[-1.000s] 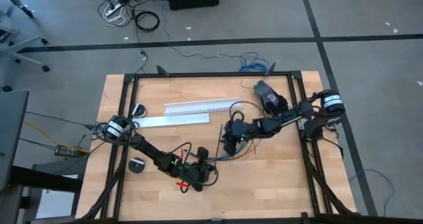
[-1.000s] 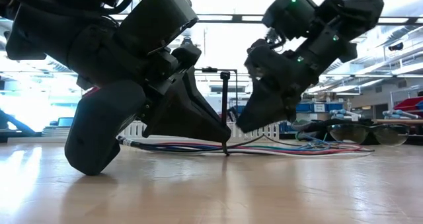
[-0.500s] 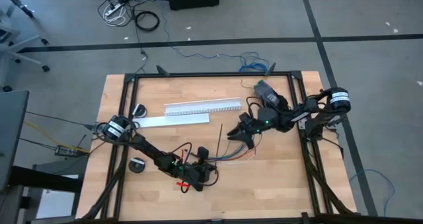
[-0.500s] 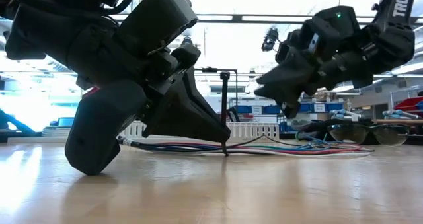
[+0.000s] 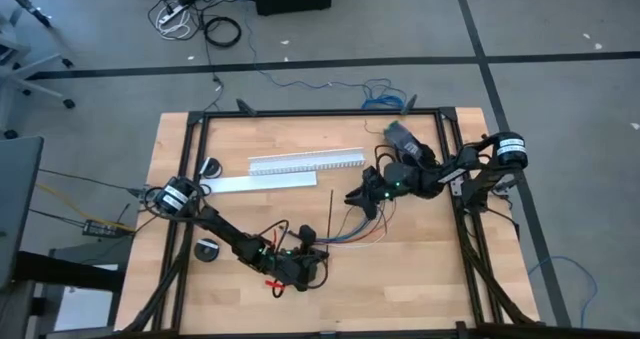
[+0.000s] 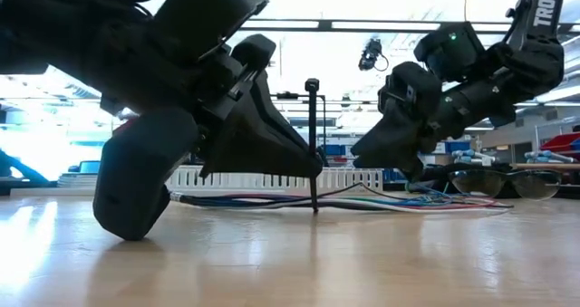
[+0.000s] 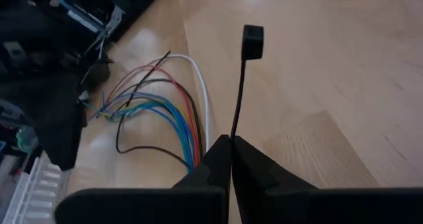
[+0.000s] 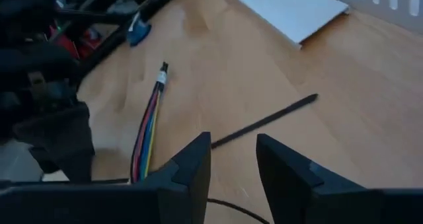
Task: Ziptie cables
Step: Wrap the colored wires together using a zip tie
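The left hand [image 6: 313, 167], low over the table [image 5: 420, 279] near the middle of its front edge, is clenched on the ziptie [image 6: 312, 135], holding it upright with its lower end at the cables [image 6: 381, 201], which lie fanned across the table's middle. The right hand [image 5: 356, 199] hangs above the cables near the middle of the table, fingers [image 8: 192, 164] parted and grasping nothing.

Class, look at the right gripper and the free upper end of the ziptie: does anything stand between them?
Nothing visible does. The left gripper is shut on the ziptie, holding it upright over the cables. The right gripper, open and empty, hangs beside it with only open air between them in the low view.
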